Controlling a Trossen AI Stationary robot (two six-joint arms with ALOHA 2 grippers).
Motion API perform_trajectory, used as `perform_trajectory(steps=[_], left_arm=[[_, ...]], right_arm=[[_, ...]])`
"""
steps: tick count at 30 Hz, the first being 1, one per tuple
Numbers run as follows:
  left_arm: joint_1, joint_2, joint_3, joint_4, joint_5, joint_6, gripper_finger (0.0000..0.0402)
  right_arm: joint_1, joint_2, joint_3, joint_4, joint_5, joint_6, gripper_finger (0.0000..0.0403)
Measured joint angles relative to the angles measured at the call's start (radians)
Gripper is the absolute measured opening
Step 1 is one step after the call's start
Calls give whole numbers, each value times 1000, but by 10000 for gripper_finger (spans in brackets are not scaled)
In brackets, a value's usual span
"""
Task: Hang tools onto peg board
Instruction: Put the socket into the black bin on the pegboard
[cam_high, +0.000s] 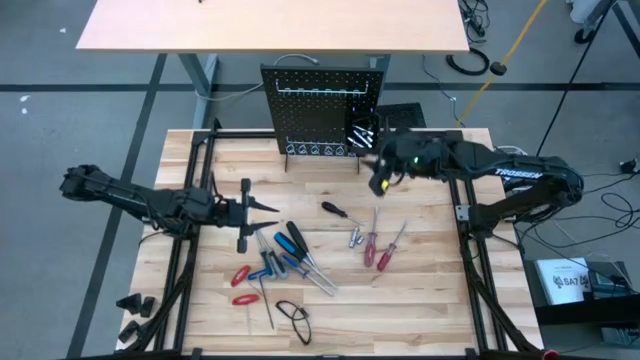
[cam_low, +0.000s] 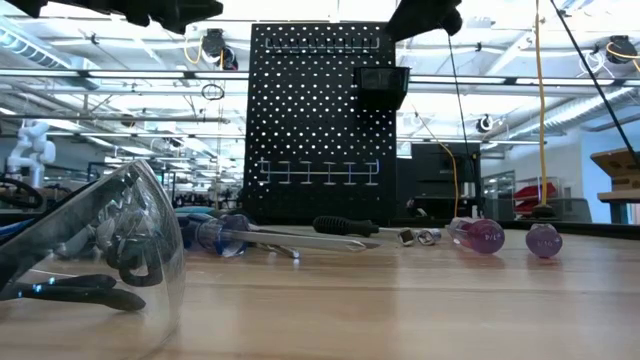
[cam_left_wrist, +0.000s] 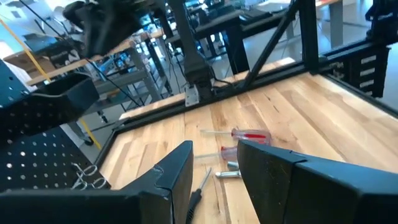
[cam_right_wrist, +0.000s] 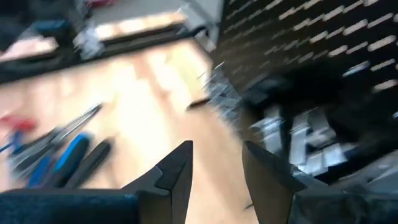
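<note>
The peg board (cam_high: 325, 110) stands upright at the table's far edge, with a small black bin (cam_high: 364, 132) on its right side that holds silver pieces. The tools lie on the table: a black screwdriver (cam_high: 335, 210), silver bits (cam_high: 355, 238), two red screwdrivers (cam_high: 378, 246), blue screwdrivers (cam_high: 290, 250) and red T-handle hex keys. My right gripper (cam_right_wrist: 214, 180) hovers open just in front of the bin, with nothing between its fingers. My left gripper (cam_left_wrist: 214, 180) waits open above the table's left half, also with nothing in it.
Clear safety glasses (cam_high: 293, 318) lie near the front edge and fill the low view's left (cam_low: 90, 240). A black frame (cam_high: 465, 215) borders the table on both sides. Bare wood lies between the peg board and the tools.
</note>
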Motion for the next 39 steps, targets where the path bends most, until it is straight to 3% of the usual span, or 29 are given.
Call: perform_trajectory(steps=[8, 15, 20, 25, 32, 39], left_arm=[[0, 74, 0, 27, 2, 15, 134], [3, 152, 0, 103, 5, 32, 134], [23, 185, 0, 136, 6, 30, 134], [35, 203, 0, 135, 33, 27, 134], [87, 206, 0, 155, 35, 103, 134], [132, 206, 0, 148, 93, 76, 134]], right_arm=[[215, 45, -83, -50, -3, 112, 130], [329, 52, -294, 130, -9, 174, 130], [339, 53, -440, 311, -109, 173, 130], [345, 67, -539, 436, -167, 74, 130], [344, 184, -545, 463, -157, 27, 153], [330, 275, -515, 449, -125, -87, 193]])
